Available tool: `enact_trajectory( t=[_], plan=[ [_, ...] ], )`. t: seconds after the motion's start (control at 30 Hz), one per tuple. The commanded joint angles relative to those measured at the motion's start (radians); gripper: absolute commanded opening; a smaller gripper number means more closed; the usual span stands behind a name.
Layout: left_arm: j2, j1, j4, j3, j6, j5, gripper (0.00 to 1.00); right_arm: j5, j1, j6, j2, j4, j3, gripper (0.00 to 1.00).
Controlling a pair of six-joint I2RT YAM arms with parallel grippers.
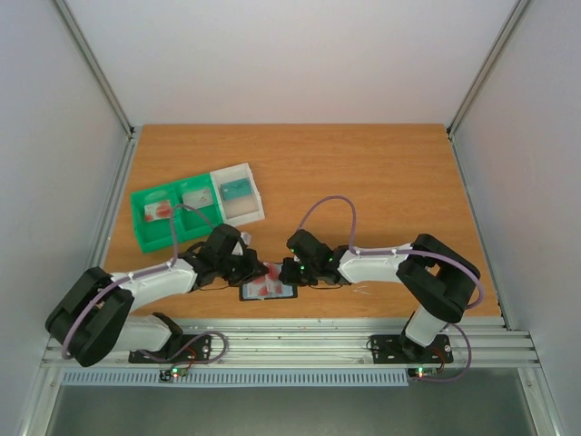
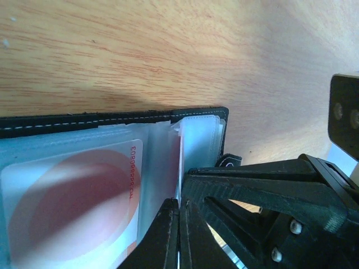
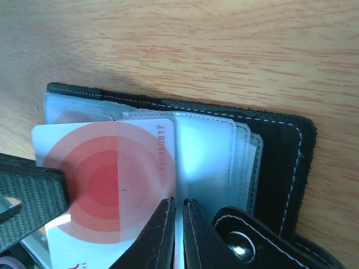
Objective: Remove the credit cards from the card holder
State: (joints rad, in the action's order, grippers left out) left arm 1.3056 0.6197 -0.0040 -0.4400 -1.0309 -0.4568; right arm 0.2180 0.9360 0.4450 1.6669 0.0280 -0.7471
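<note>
The black card holder (image 1: 283, 292) lies open near the table's front edge, pale pockets up (image 3: 210, 162). A whitish credit card with red rings (image 3: 106, 179) lies over the pockets. My left gripper (image 2: 179, 203) is shut on it. In the left wrist view it shows edge-on as a thin white line (image 2: 179, 162). Another red-ringed card (image 2: 73, 202) sits inside a pocket. My right gripper (image 3: 179, 200) is shut on the edge of a pale pocket sleeve, just right of the card. The snap tab (image 3: 241, 244) lies beside its fingers. Both grippers (image 1: 259, 272) (image 1: 292, 272) meet over the holder.
A green compartment tray (image 1: 150, 222) stands at the back left with a red-marked card in it. A clear-white box (image 1: 238, 193) with a teal card adjoins it. The table's front edge and rail (image 1: 290, 341) run just in front of the holder.
</note>
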Motion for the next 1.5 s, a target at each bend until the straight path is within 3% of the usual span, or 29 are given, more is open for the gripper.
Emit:
enact_trajectory(
  t=[0.0, 0.3, 0.47, 0.6, 0.8, 0.87, 1.03, 1.27, 1.47],
  plan=[
    [-0.065, 0.006, -0.095, -0.049, 0.059, 0.061, 0.0, -0.016, -0.011, -0.002, -0.002, 0.034, 0.033, 0.08],
    [-0.157, 0.005, -0.342, -0.149, 0.142, 0.119, 0.0, 0.023, -0.028, -0.062, -0.093, 0.041, 0.035, 0.09],
    [-0.2, 0.005, -0.448, -0.209, 0.196, 0.096, 0.0, 0.055, -0.04, -0.198, -0.256, 0.133, 0.007, 0.11],
    [-0.234, 0.003, -0.469, -0.248, 0.251, -0.004, 0.01, 0.133, -0.053, -0.329, -0.378, 0.236, -0.022, 0.13],
    [-0.275, 0.007, -0.531, -0.296, 0.356, -0.208, 0.0, 0.219, -0.064, -0.535, -0.493, 0.529, -0.155, 0.19],
    [-0.287, 0.009, -0.537, -0.302, 0.382, -0.277, 0.0, 0.256, -0.098, -0.55, -0.507, 0.609, -0.194, 0.21],
    [-0.336, 0.023, -0.523, -0.299, 0.408, -0.373, 0.01, 0.538, -0.203, -0.576, -0.521, 0.662, -0.24, 0.29],
    [-0.383, 0.033, -0.484, -0.293, 0.406, -0.478, 0.0, 0.684, -0.205, -0.616, -0.484, 0.677, -0.277, 0.39],
    [-0.405, 0.033, -0.44, -0.273, 0.39, -0.514, 0.01, 0.733, -0.205, -0.595, -0.438, 0.627, -0.261, 0.42]
  ],
)
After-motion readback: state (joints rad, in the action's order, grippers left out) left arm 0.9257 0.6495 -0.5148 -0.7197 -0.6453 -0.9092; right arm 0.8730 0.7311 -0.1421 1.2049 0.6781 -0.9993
